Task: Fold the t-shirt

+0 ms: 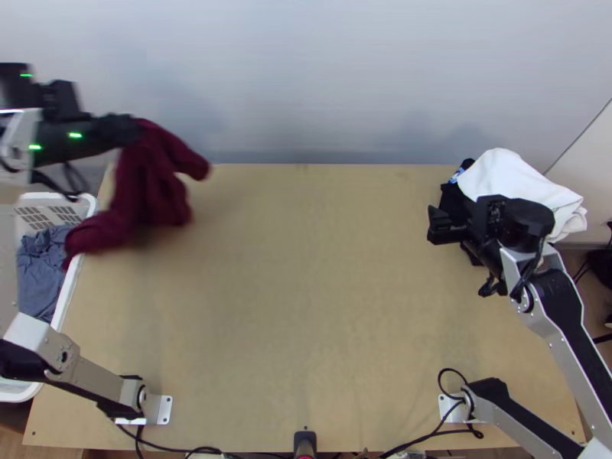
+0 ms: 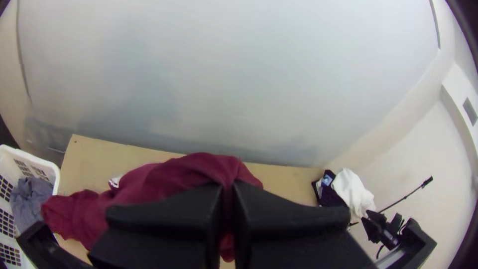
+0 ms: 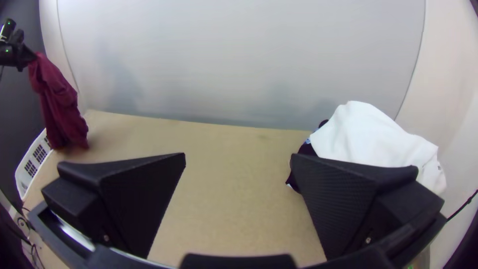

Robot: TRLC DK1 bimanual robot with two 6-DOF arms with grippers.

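With left gripper (image 1: 128, 130) clamped on maroon t-shirt (image 1: 149, 180), dangles it near basket (image 1: 65, 291)
Top view: hangs bunched; left wrist view: drapes limply, looks light, easily crumpled; right wrist view: holds right gripper (image 3: 238, 155) wide apart, best set to pinch a loose edge

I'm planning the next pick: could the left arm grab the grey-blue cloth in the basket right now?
Probably not yet: the left gripper is shut on the maroon garment, part of which hangs by the rim of the basket. With that released, the grey-blue cloth looks largely uncovered.
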